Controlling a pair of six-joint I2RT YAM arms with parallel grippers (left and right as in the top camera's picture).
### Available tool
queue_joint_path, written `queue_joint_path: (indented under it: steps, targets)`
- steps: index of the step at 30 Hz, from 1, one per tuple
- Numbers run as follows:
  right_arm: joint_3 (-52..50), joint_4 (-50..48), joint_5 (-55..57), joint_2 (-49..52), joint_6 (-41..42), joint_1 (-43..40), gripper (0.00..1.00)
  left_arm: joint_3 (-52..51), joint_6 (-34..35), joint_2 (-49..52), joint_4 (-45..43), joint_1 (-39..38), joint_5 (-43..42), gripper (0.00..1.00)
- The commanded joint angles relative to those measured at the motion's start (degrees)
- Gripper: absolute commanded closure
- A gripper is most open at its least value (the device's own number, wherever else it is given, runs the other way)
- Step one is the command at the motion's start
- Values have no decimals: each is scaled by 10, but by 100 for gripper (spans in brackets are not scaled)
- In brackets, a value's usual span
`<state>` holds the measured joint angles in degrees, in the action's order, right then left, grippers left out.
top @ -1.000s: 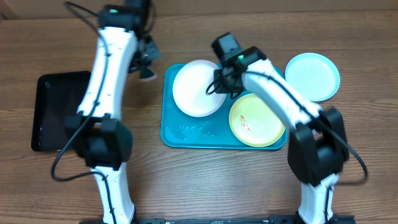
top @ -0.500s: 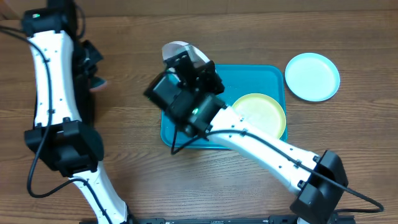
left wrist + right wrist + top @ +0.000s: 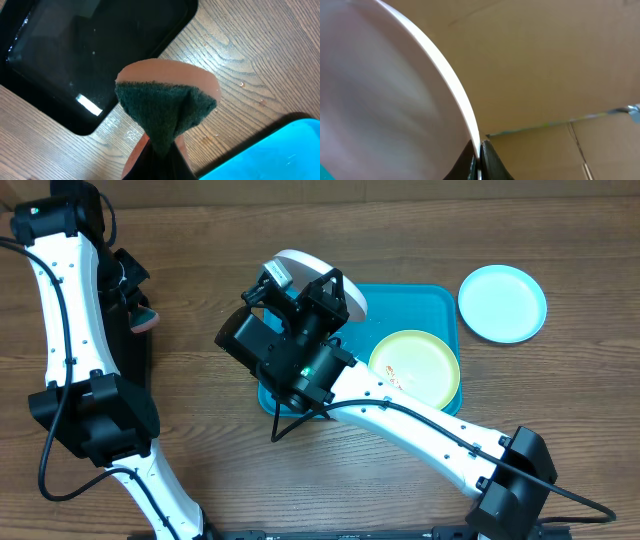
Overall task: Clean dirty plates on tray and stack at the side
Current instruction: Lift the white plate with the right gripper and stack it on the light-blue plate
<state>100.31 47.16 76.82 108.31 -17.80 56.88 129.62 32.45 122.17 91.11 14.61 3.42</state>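
Observation:
My right gripper (image 3: 325,298) is shut on the rim of the white plate (image 3: 310,260) and holds it tilted, high above the left end of the turquoise tray (image 3: 400,298). In the right wrist view the plate (image 3: 380,100) is seen at a slant, its rim running down to the fingertips (image 3: 479,152). The yellow-green plate (image 3: 415,370), with small red smears, lies on the tray's right part. The pale aqua plate (image 3: 502,302) lies on the table right of the tray. My left gripper (image 3: 135,305) is shut on a sponge (image 3: 167,110), green face and orange body, at the black tray's right edge.
The black tray (image 3: 75,55) lies at the far left, partly under my left arm (image 3: 70,300). The turquoise tray's corner (image 3: 280,150) shows in the left wrist view. My raised right arm (image 3: 400,415) hides the tray's left and front parts. Brown cardboard (image 3: 560,65) fills the right wrist view behind the plate.
My right gripper has lifted the white plate off the tray, up and to the left. My left arm has swung left with the sponge, from beside the tray to the black tray.

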Motion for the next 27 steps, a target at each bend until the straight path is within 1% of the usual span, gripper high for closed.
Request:
queue_joint_path:
  steps: [1,2,5,6,9,11,12,16,17,19,22,27]
  targets:
    - [7,6,-118,-8,83,-19,96,-1,-12,-7,2,-5,-5,96]
    - [0,14,-201,-8,111,-36,96,-1,-12,-7,2,-5,-5,96]
    - [-34,2,-389,-8,125,-106,96,-1,-12,-7,5,-5,-5,96]
    - [-43,-3,-429,-8,146,-132,96,-1,-12,-7,6,-5,-5,96]
    - [-49,15,-541,-9,250,-221,96,-1,-12,-7,6,-5,-8,96]
    - [-48,27,-610,-9,289,-278,96,-1,-12,-7,5,-5,-15,96]
    - [-48,30,-667,-9,304,-318,96,-1,-12,-7,4,-5,-17,96]
    - [-48,48,-852,-9,315,-470,96,-1,-12,-7,4,-5,-16,96]
    - [-48,58,-893,-8,315,-521,96,-1,-12,-7,4,-5,-16,96]
    - [-51,73,-916,-8,315,-582,96,-1,-12,-7,3,-5,-17,95]
    - [-67,88,-915,-8,313,-664,96,-1,-12,-6,2,-5,-21,96]
    - [-115,54,-915,-8,316,-759,96,-1,-12,-6,-6,-9,-21,96]
